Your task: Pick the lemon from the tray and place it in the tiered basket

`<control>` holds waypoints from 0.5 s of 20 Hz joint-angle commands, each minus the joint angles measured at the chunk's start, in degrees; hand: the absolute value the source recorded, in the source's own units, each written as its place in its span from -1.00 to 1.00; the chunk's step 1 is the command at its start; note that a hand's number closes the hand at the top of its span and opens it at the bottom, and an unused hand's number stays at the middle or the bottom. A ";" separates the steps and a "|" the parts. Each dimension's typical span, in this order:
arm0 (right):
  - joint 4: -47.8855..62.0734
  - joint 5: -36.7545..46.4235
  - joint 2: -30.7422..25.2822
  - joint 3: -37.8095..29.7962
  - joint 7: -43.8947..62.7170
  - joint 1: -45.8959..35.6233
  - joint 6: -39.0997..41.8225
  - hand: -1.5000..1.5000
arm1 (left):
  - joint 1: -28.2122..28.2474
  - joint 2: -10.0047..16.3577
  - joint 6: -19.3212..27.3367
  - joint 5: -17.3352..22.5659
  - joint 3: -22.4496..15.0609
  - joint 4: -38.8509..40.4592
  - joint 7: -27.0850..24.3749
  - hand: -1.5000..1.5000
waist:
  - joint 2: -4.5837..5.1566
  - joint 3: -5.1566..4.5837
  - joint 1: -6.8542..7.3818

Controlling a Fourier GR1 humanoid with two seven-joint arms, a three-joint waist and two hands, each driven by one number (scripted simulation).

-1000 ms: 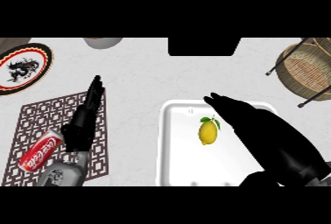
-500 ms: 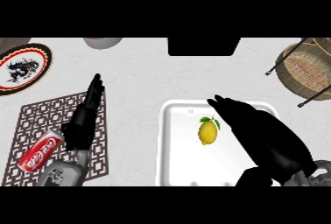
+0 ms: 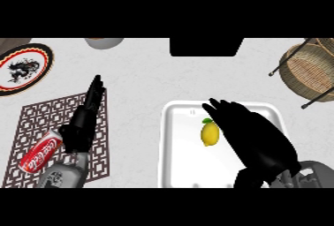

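Observation:
A yellow lemon (image 3: 209,133) with a small green leaf lies in the middle of the white tray (image 3: 177,145). My right hand (image 3: 254,137) hangs over the tray just right of the lemon, its fingers straight and pointing up-left past the fruit, open and holding nothing. The wicker tiered basket (image 3: 309,69) stands at the upper right, well apart from the tray. My left hand (image 3: 86,115) rests open over the patterned mat at the left, fingers pointing away.
A red soda can (image 3: 40,152) lies on the dark patterned mat (image 3: 39,119) beside my left forearm. A decorated plate (image 3: 20,68) sits at the upper left, a grey bowl (image 3: 104,43) at the top, and a black object (image 3: 205,47) at top centre.
My right hand has slid a little down and towards the lemon, staying open. The left hand and the lemon have not moved.

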 commanded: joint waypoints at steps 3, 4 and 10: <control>3.67 7.42 2.60 0.86 4.06 1.20 1.54 -1.00 | 0.85 -1.88 -0.09 -0.81 -0.06 2.15 -2.99 0.00 | 0.09 0.00 -0.11; 0.76 6.23 3.38 -0.17 7.24 0.99 3.71 -1.00 | 0.20 -1.22 -0.39 -0.65 0.78 1.24 -0.87 0.00 | 0.00 0.00 -0.21; 9.78 13.25 5.02 -1.49 -1.04 3.98 1.79 -1.00 | -0.51 -3.34 0.86 -3.32 -0.64 0.77 0.29 0.00 | 0.11 0.03 -0.02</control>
